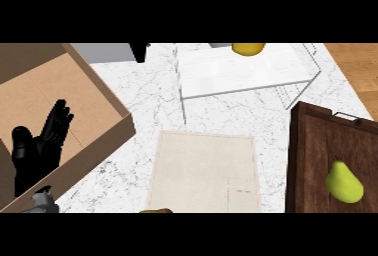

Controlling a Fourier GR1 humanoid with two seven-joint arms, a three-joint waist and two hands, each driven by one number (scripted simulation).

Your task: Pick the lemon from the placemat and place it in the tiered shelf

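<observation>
— Where does the robot hand show?

— The left robot hand (35, 145) sits at about eight o'clock in the view, rising from a grey forearm (42, 201) at the lower edge. Its fingers are apart and straight, pointing up toward twelve o'clock, and they hold nothing.

— What lies under it?

— An open cardboard box (103, 145), which fills the left side of the view. The hand shows over the box's brown inside.

— And past the box?

— The white marbled worktop (144, 107). At three o'clock from the hand, just beside the box's corner, a pale beige placemat (203, 170) lies flat on it. A small brownish-yellow sliver (156, 210) shows at the mat's lower left corner, at six o'clock; too little of it is seen to name it.

— Where is the lemon?

— The lemon (249, 48) is at twelve o'clock, on the far edge of the white tiered shelf (244, 72), with its upper part cut off by the view's edge. It is well apart from the placemat and from the hand.

— Anything to the right?

— A dark wooden tray (314, 150) at four o'clock, with a green pear (344, 182) lying in it.
</observation>
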